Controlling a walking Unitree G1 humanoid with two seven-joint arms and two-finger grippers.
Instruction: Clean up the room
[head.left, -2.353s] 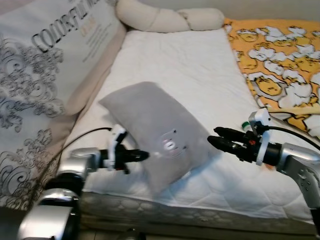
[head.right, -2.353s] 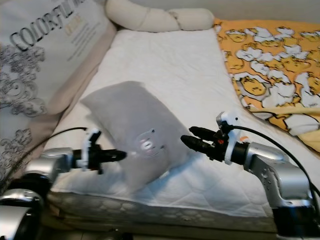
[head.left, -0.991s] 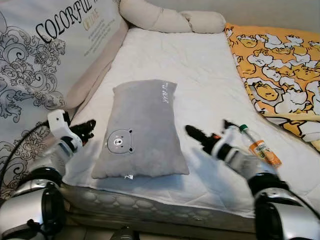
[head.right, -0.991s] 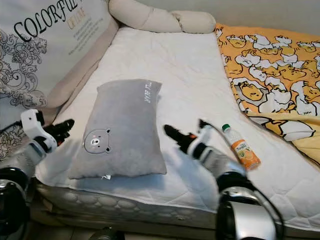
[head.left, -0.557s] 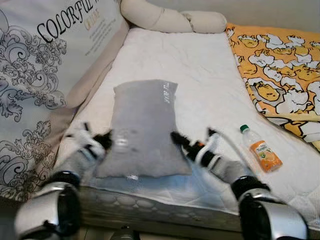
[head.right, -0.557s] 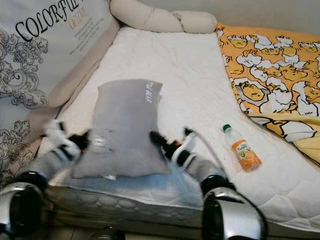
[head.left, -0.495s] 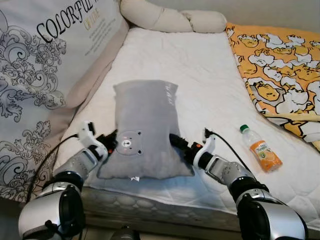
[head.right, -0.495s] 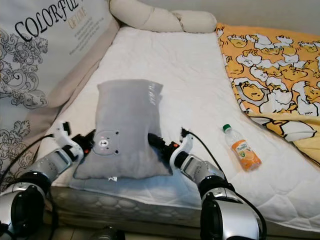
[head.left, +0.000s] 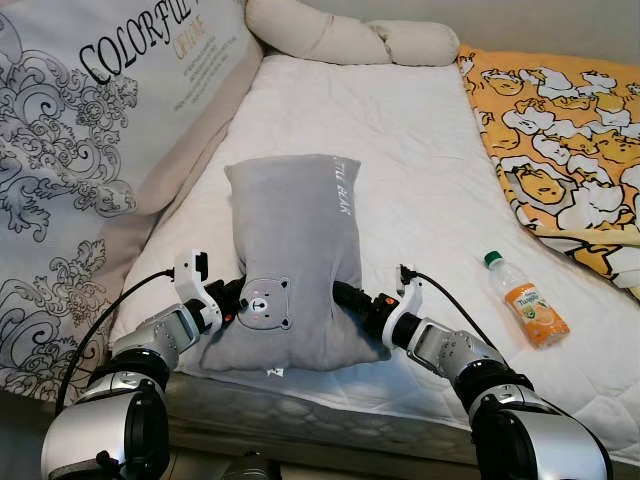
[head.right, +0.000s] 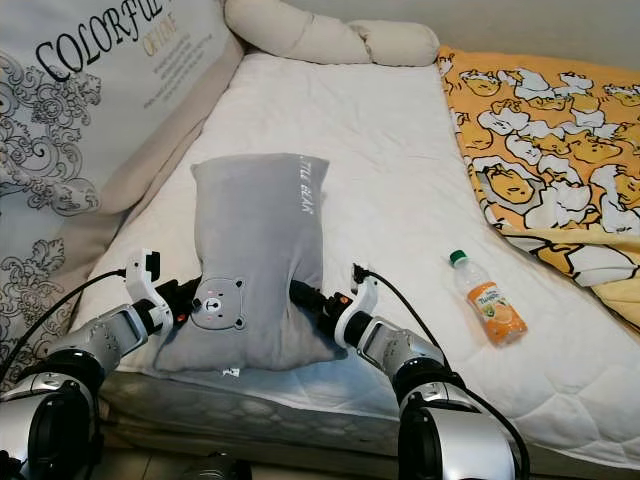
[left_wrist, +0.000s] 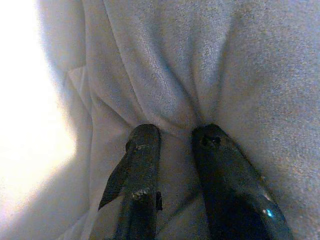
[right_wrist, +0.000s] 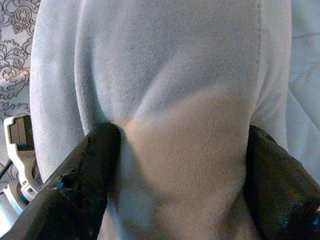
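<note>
**Colours and patterns on the bed**

- Pillow (head.left: 290, 260): plain grey plush, small bear-face patch with dark eyes, pale lettering along one edge.
- Mattress cover (head.left: 400, 150): white, quilted.
- Blanket (head.left: 560, 130): orange-yellow, printed with white and yellow cartoon figures.
- Large cushion (head.left: 90, 130): off-white, dark grey scrollwork, black lettering with a smaller gold line, beige border.
- Bolster (head.left: 350, 40): cream.
- Bottle (head.left: 525, 305): green cap, orange label.
- Gripper fingers (left_wrist: 140, 170): black; arms silver.
</note>
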